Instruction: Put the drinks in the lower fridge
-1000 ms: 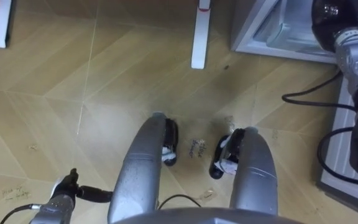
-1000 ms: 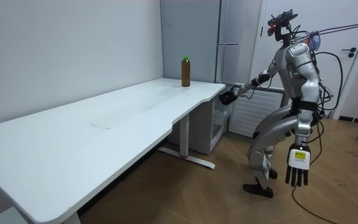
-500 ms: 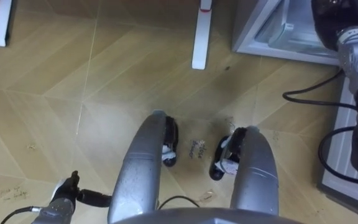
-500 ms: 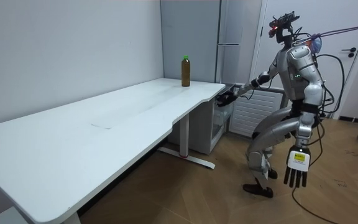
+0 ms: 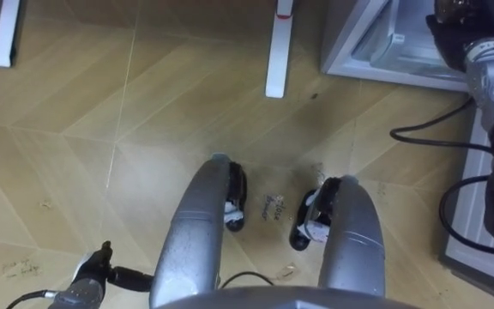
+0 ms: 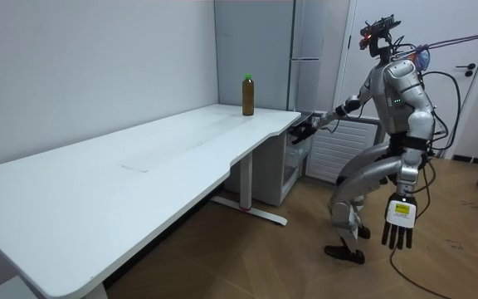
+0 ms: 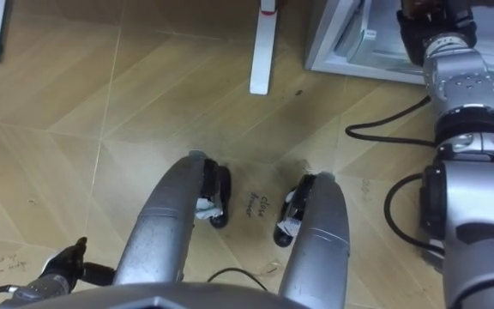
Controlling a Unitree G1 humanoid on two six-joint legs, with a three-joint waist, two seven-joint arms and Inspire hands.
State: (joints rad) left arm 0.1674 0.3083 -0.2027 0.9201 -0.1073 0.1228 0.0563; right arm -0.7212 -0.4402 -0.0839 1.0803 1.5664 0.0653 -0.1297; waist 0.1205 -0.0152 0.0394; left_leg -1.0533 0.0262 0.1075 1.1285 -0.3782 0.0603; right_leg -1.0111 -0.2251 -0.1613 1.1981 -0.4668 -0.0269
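The white table (image 6: 139,166) carries one brown, green-capped bottle (image 6: 247,95). It stands upright at the table's far edge, near the corner beside the tall grey fridge (image 6: 307,33). A white table leg (image 5: 277,47) stands on the wood floor (image 5: 101,129), just left of the open lower fridge compartment (image 5: 376,51), whose interior is cut off by the eye view's top edge. The robot stands with knees bent off that end of the table. Its right hand (image 7: 424,19) reaches into the compartment's opening; the fingers cannot be made out, but the hand is open and holds nothing. The left hand (image 6: 398,224) hangs beside the thigh, fingers straight and pointing down, empty.
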